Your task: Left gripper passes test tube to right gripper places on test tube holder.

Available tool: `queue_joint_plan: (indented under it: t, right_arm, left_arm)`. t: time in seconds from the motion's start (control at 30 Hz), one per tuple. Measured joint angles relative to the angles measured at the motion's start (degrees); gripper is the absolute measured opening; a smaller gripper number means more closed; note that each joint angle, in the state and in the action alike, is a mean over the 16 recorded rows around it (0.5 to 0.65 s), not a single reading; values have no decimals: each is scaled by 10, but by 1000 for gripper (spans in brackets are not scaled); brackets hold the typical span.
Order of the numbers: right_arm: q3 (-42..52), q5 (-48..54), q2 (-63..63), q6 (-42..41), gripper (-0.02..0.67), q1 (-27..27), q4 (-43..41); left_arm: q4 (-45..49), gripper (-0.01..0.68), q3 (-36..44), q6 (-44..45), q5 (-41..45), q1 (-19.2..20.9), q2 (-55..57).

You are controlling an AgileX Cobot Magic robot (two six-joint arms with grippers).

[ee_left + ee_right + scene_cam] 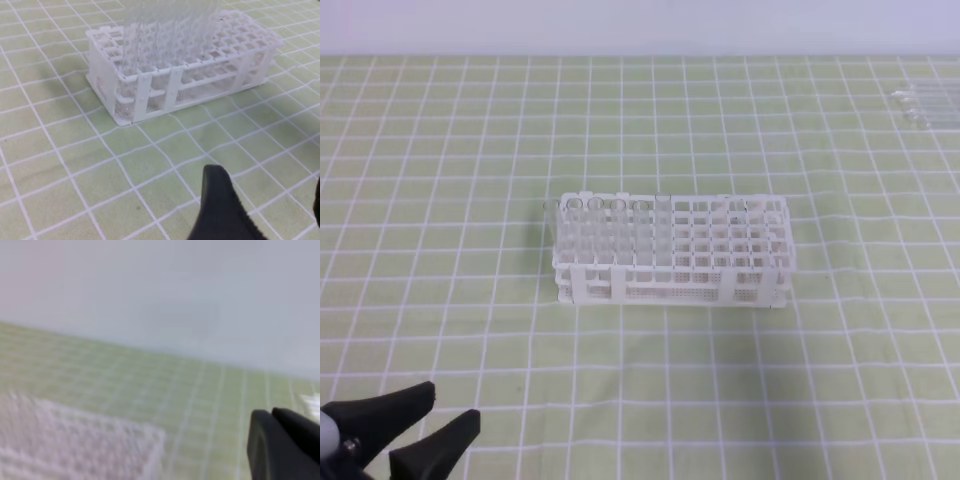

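Standing on the green checked mat (440, 150), the test tube holder (720, 262) is at the middle of the table, with clear test tubes (600, 225) upright in its left rows. More tubes (925, 103) lie flat at the far right corner. The left gripper (425, 415) is low at the near left, well apart from the rack, its fingers spread and holding nothing. The right gripper (272, 416) shows only in its blurred wrist view, its fingers pressed together with nothing seen between them
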Motion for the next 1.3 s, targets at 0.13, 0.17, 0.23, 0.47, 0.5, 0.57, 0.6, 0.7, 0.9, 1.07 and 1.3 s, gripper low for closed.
queue_joint_plan:
  t: [0.13,0.17,0.23,0.47,0.5,0.57,0.6,0.7,0.9,1.07,1.3]
  right_arm:
    - [81,-24,-77,0,-15,-39,10]
    - [98,-21,-97,0,-15,-50,12]
    - [128,-6,-141,0,-15,-74,17]
    - [191,101,-303,0,-15,-164,30]
    - [195,120,-323,0,-15,-176,30]
    - [203,157,-358,0,-15,-198,33]
    - [206,175,-373,0,-15,-208,35]
    - [212,221,-407,0,-15,-228,48]
    - [225,265,-429,-4,-16,-230,69]
    - [235,256,-429,-13,-16,-217,46]
    - [245,231,-429,-34,-16,-202,-19]
  left_arm:
    - [0,358,0,0,0,0,0]
    - [0,358,0,0,0,0,0]
    - [0,358,0,0,0,0,0]
    - [0,357,0,0,1,0,-1]
    - [0,357,0,0,1,0,0]
    - [0,358,0,0,1,0,0]
    - [0,358,0,0,1,0,0]
    - [0,357,0,0,1,0,0]
    - [0,358,0,0,1,0,0]
    - [0,358,0,0,1,0,0]
    - [0,358,0,0,2,0,0]
